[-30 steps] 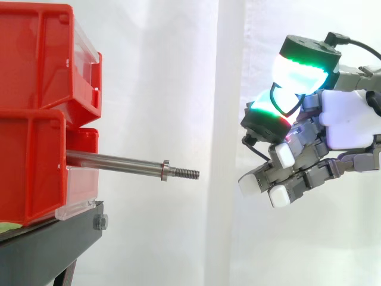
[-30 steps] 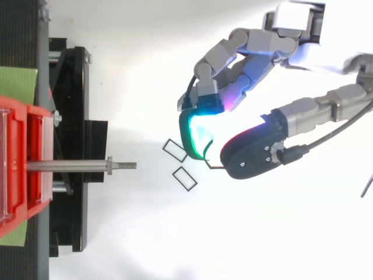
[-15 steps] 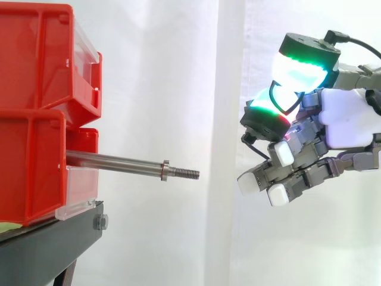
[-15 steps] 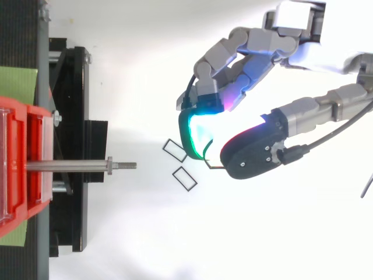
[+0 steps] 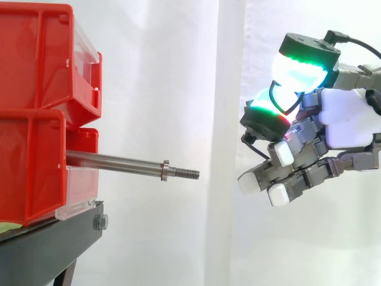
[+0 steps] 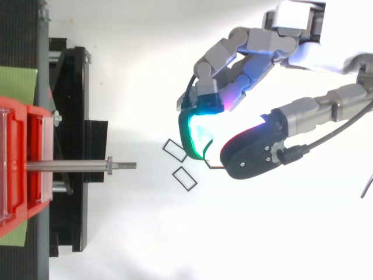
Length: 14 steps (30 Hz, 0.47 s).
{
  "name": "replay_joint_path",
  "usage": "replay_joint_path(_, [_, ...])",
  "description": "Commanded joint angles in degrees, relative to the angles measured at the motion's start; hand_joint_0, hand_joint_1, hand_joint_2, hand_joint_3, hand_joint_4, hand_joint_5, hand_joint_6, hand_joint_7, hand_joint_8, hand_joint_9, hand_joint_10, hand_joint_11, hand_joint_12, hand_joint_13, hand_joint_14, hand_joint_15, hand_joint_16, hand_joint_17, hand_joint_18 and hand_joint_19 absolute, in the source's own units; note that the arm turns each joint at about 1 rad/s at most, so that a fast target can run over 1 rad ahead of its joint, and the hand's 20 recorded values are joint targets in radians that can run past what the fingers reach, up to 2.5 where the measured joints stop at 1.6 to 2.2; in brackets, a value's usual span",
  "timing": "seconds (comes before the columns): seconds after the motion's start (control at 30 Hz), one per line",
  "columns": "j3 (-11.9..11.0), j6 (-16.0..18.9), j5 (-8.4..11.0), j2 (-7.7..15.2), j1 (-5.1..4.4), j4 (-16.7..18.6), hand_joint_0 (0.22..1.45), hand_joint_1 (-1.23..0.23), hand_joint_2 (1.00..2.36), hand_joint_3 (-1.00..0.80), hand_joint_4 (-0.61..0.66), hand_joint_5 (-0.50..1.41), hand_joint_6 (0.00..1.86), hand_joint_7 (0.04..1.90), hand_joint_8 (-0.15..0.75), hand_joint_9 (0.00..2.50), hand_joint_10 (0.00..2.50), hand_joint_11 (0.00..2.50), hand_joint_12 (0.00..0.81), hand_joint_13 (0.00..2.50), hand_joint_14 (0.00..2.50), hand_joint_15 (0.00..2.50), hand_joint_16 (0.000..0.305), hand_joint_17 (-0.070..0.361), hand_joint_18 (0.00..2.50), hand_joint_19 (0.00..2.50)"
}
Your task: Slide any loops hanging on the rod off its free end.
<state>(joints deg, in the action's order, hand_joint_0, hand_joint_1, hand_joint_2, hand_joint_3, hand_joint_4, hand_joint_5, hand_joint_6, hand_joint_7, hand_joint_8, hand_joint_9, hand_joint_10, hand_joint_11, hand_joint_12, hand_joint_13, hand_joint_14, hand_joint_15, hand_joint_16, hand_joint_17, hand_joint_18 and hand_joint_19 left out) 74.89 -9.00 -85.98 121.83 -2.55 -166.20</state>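
Side view gave me the long bare steel rod (image 5: 119, 162) sticking out level from the stacked red plastic bins (image 5: 36, 113) on the black metal stand (image 5: 53, 244). A small collar sat near its threaded free end. I saw nothing hanging anywhere along its length.

The rod's long axis ran straight across the picture, and its free tip pointed at the robot hand (image 5: 351, 119). The hand sat well apart from the tip, out beyond it and a little higher. From the top view the hand also lay slightly to one side of the rod's line.

Two glowing fingers (image 5: 300, 62) were pressed toward each other, and a thin dark loop (image 5: 274, 98) was pinched between them. The other fingers were curled underneath and held nothing. I judged that loop to be the task's own, already clear of the rod, so the sliding looked done. Any further move would only have needed to carry the loop away from the tip.

I could read no label or writing on the bins, stand or hand.
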Motion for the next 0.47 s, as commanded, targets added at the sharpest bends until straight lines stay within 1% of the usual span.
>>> replay_joint_path(0.0, [0.0, 0.0, -0.06, 0.0, 0.0, 0.0, 0.57, -0.77, 1.01, -0.04, 0.0, -0.11, 0.92, 1.01, 0.282, 0.91, 0.02, 0.5, 0.399, 0.59, 0.01, 0.24, 0.061, 0.137, 0.62, 0.3])
replay_joint_path(0.43, [0.0, 0.0, 0.03, 0.0, 0.0, 0.0, 0.57, -0.77, 1.01, -0.03, 0.0, -0.11, 0.92, 1.03, 0.284, 0.92, 0.02, 0.5, 0.401, 0.59, 0.01, 0.25, 0.061, 0.137, 0.62, 0.32])
